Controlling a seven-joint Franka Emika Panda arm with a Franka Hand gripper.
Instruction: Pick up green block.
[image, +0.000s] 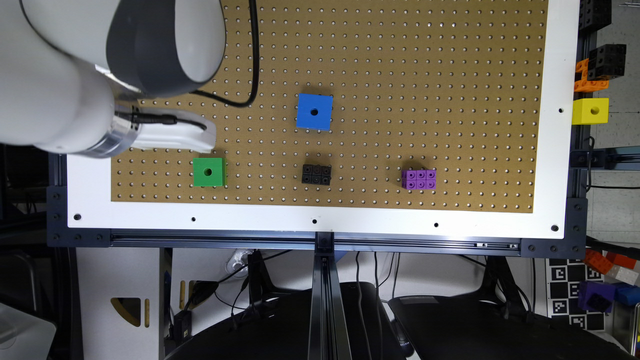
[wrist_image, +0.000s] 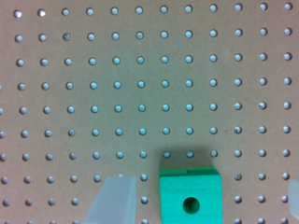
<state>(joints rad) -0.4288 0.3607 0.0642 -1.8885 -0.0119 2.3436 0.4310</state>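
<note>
A: Where is the green block (image: 209, 172)?
B: On the brown worktop (image: 400, 75), near its front edge, just below the end effector (image: 197, 137) in the exterior view.
A: And the fingers (wrist_image: 114, 200)?
B: Spread wide; in the wrist view the block (wrist_image: 190, 196) sits between them, nothing touching it.

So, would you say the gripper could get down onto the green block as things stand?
Probably yes. The gripper is open, one finger on either side of the green block, and bare pegboard surrounds it. The black brick and blue cube sit well apart.
</note>
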